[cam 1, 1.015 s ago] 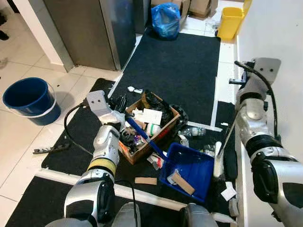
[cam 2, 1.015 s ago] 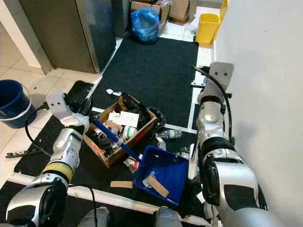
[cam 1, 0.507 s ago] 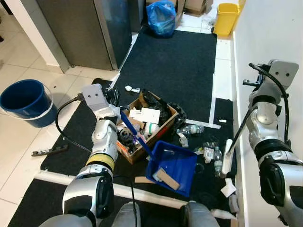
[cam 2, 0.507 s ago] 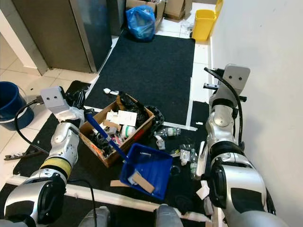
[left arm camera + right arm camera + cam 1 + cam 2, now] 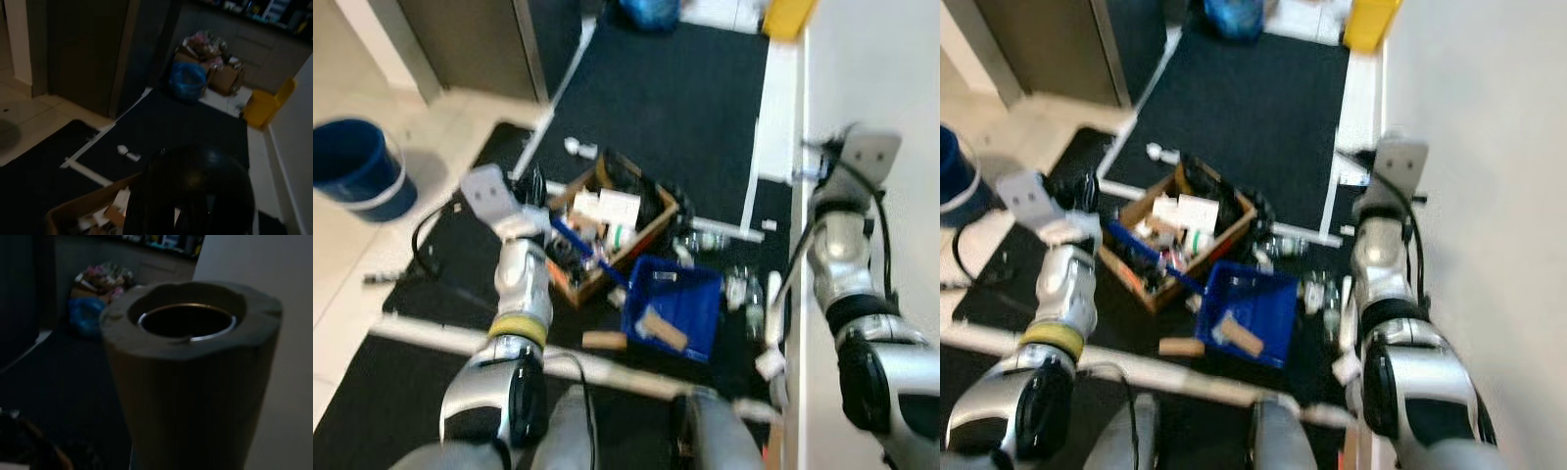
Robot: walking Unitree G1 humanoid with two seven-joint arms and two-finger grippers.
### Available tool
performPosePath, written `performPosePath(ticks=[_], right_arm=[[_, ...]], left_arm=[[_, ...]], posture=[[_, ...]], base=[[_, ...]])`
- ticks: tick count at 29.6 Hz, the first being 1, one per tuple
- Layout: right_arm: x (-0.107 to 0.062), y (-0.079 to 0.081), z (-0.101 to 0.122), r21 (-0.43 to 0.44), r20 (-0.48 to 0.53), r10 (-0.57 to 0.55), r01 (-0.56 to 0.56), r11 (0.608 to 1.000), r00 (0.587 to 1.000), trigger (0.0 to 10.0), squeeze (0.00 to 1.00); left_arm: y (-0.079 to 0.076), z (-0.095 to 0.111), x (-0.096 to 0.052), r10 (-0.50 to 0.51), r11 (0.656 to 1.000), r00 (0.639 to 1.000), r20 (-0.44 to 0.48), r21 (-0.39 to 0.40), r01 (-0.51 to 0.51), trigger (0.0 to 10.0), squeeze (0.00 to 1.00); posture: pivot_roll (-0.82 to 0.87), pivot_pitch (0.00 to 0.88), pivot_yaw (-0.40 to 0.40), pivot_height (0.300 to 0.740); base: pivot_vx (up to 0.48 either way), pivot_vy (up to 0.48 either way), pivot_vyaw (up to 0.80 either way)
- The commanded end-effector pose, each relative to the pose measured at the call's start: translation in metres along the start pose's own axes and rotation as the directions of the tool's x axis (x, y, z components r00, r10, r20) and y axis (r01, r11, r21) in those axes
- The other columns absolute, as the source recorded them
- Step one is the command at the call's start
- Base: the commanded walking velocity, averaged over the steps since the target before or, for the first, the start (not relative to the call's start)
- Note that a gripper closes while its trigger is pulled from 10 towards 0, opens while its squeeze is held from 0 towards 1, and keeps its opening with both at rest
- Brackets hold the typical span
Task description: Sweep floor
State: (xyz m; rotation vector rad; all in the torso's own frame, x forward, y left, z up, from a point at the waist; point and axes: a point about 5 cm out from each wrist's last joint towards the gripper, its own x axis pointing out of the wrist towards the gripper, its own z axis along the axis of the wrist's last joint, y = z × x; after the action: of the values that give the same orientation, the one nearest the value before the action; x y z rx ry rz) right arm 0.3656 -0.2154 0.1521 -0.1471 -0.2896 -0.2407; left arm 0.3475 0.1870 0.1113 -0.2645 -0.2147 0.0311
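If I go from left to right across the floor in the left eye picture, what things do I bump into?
Round blue plastic bucket → open brown cardboard box of rubbish → blue plastic dustpan → clear plastic bottle.

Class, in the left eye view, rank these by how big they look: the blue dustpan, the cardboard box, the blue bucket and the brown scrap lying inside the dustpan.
1. cardboard box
2. blue dustpan and blue bucket: similar; blur prevents ranking
3. brown scrap
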Motion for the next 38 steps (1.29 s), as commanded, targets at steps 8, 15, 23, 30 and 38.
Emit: performPosePath(ticks=[8,15,23,30,38], right_arm=[[0.004,0.0,0.017,-0.012,0.11,0.026,-0.025,1.0,0.994,10.0,0.0],[0.001,0.002,0.022,-0.019,0.156,0.034,-0.031,0.999,0.987,10.0,0.0],[-0.002,0.003,0.028,-0.066,0.199,0.076,-0.064,0.996,0.977,10.0,0.0],[-0.002,0.007,0.039,-0.162,0.267,0.144,-0.103,0.981,0.953,10.0,0.0],[-0.006,0.016,0.038,-0.178,0.269,0.179,-0.134,0.975,0.946,10.0,0.0]], left_arm=[[-0.001,0.008,-0.003,-0.013,1.0,0.998,0.066,0.027,0.012,10.0,0.0],[-0.001,0.015,-0.002,-0.012,0.998,0.996,0.09,0.062,0.007,10.0,0.0],[-0.005,0.023,0.003,-0.001,0.996,0.994,0.111,0.086,-0.009,10.0,0.0],[-0.002,0.022,0.002,0.045,0.993,0.993,0.106,0.1,-0.056,10.0,0.0],[0.001,0.02,0.001,0.071,0.992,0.993,0.094,0.097,-0.08,10.0,0.0]], posture=[[0.07,0.322,-0.101,0.74],[0.05,0.358,-0.091,0.74],[0.03,0.39,-0.09,0.74],[0.02,0.399,-0.091,0.74],[0.03,0.421,-0.092,0.74]], base=[[0.0,0.0,0.0],[0.0,0.0,0.0],[0.0,0.0,0.0],[0.0,0.0,0.0],[0.0,0.0,0.0]])
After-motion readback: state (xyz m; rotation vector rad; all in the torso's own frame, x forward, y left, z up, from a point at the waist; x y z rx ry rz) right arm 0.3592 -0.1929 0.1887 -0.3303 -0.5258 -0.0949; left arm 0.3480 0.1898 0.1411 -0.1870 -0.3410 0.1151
